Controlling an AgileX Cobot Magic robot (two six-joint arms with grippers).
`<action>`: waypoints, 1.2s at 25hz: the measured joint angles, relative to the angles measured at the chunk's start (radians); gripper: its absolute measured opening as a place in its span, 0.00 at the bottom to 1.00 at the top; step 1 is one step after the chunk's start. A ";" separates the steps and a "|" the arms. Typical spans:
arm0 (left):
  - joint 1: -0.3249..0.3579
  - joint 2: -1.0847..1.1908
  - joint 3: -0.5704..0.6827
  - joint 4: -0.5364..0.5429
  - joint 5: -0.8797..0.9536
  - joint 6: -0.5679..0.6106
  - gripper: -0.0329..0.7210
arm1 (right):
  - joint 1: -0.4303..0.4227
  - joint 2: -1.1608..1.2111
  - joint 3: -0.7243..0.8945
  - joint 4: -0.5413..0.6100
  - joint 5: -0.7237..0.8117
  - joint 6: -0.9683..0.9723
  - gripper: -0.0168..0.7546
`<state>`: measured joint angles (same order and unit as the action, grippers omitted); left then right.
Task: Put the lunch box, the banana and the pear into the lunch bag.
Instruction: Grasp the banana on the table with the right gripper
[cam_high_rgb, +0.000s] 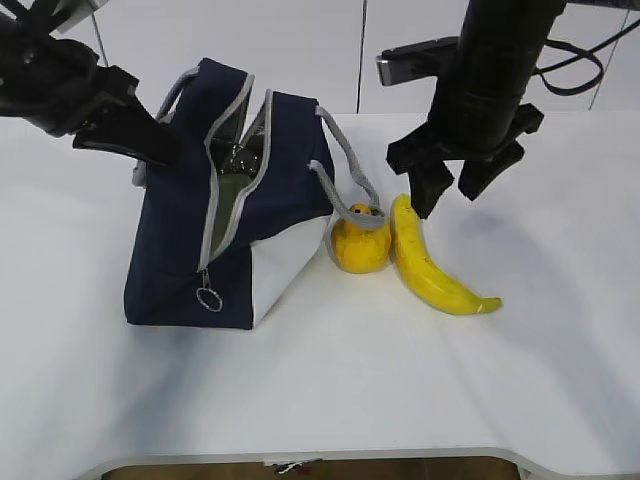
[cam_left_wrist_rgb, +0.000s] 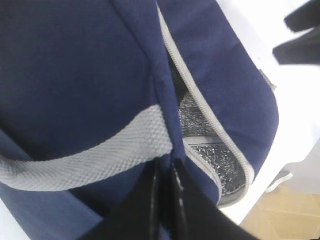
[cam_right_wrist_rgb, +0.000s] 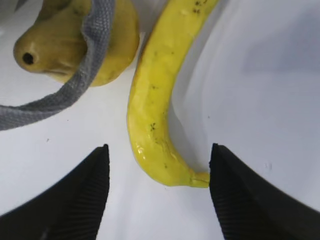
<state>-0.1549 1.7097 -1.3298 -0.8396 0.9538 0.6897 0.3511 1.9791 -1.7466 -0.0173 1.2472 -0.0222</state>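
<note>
White tabletop (cam_high_rgb: 330, 390) carries everything. Toward its middle lie the banana (cam_high_rgb: 432, 270) and, touching it, the pear (cam_high_rgb: 360, 242) under a grey handle (cam_high_rgb: 345, 160). The right gripper (cam_right_wrist_rgb: 159, 170) hangs spread well above the banana; lower squarely before closing. Farther left, the left gripper (cam_left_wrist_rgb: 165, 200) pinches the lunch bag (cam_high_rgb: 215, 240) rim, zipper parted. I cannot make out the lunch box.

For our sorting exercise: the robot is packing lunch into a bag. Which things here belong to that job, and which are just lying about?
Belong to the job:
lunch bag, unzipped
pear, bag handle draped over it
banana, below the open right claw
left claw, pinching the bag's edge
lunch box: not clearly visible

Just lying about:
nothing but the white table
</note>
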 joint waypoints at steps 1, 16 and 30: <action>0.000 0.000 0.000 0.000 0.000 0.000 0.04 | 0.000 0.000 0.005 -0.001 0.000 0.000 0.67; 0.000 0.000 0.000 0.000 0.018 -0.002 0.04 | 0.000 0.122 0.011 0.038 -0.018 0.008 0.67; 0.000 0.000 0.000 0.000 0.020 -0.002 0.04 | 0.000 0.210 0.011 0.040 -0.036 0.010 0.67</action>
<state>-0.1549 1.7097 -1.3298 -0.8396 0.9741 0.6880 0.3511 2.1893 -1.7354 0.0226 1.2110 -0.0126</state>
